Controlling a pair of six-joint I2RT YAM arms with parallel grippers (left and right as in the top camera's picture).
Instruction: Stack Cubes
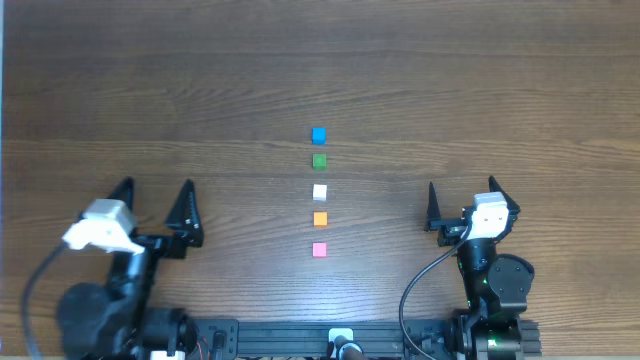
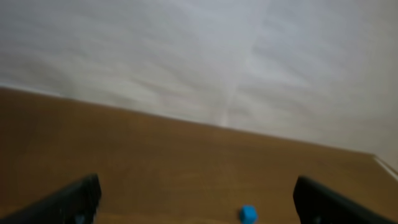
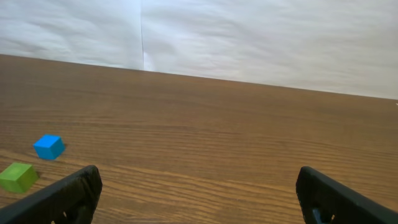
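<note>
Both grippers sit at the near side of the table, well apart from each other and from the cubes between them. The left gripper [image 1: 158, 184] is on the left with its two dark fingers spread wide and nothing between them; its own wrist view shows the same gap [image 2: 198, 183] over bare wood. The right gripper [image 1: 461, 185] is on the right, likewise spread wide and holding nothing, with wood grain showing between its fingers in its wrist view [image 3: 199, 173].

Five small cubes lie in a straight line down the middle of the wooden table [image 1: 520, 80], running from near to far, each resting on the surface with a small gap between neighbours. Nearest is the pink cube [image 1: 319, 249], then the orange cube [image 1: 320, 219], then the white cube [image 1: 319, 192], roughly level with the fingertips on either side. Beyond it comes the green cube [image 1: 319, 161], seen in the right wrist view [image 3: 17, 177] too. Farthest is the blue cube [image 1: 318, 135], visible from both wrist cameras [image 2: 248, 214] [image 3: 48, 147]. None sits on another. A white backdrop [image 3: 261, 43] rises behind the table's far edge.
</note>
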